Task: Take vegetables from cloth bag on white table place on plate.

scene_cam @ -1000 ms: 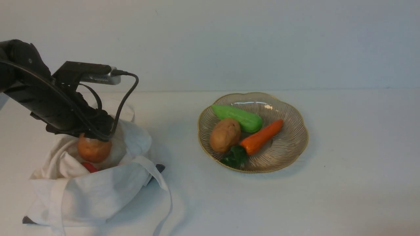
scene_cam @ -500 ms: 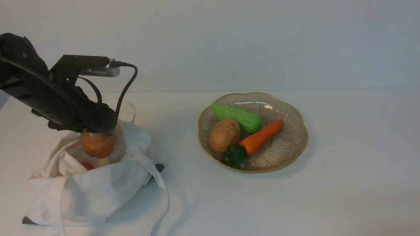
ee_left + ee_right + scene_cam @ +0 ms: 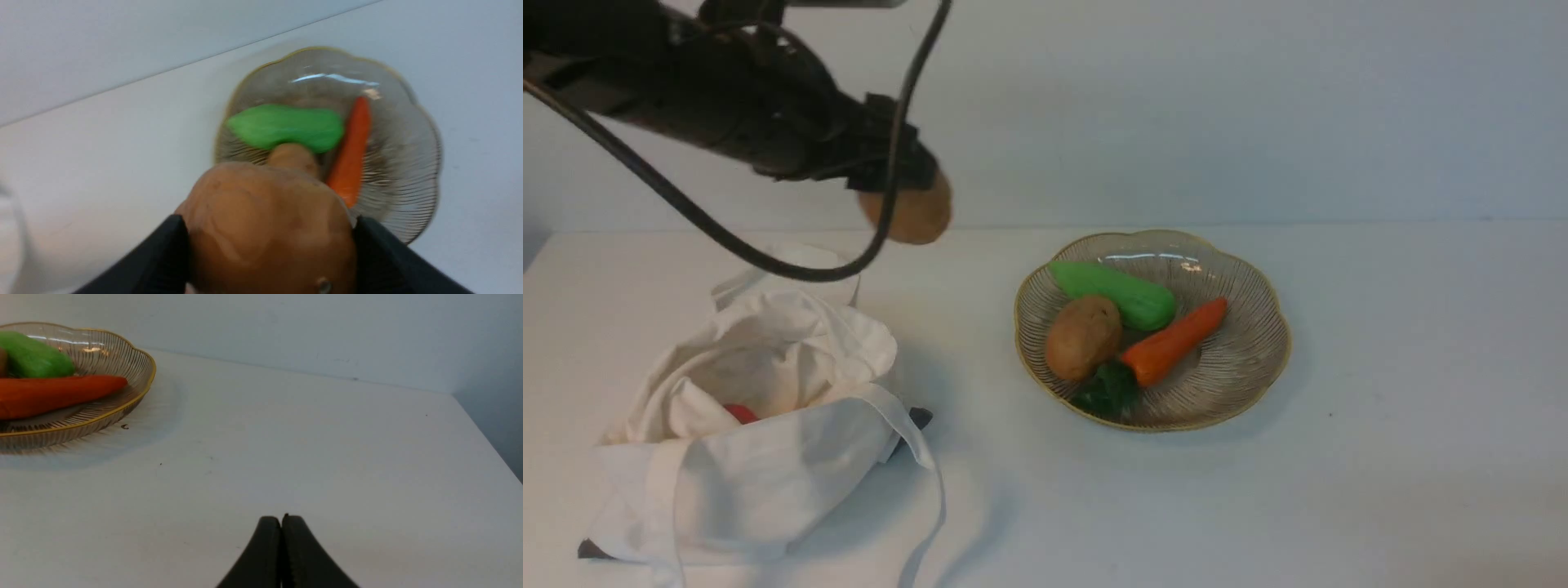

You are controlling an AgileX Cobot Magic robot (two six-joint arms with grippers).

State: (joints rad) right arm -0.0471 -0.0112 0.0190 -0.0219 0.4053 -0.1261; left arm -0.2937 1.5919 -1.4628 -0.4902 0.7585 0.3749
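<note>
Potato [image 3: 269, 232] observed gripped across its width in my left claw [image 3: 269, 245]; plate [image 3: 1241, 359] lies rightward of that claw, and lower.

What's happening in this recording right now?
The left arm's fingers are closed around a brown potato, held in the air between the cloth bag and the plate. The plate already holds a green vegetable, another potato and a carrot with dark green leaves. A red piece is visible in the bag's opening. The right arm's fingers are shut and empty.
</note>
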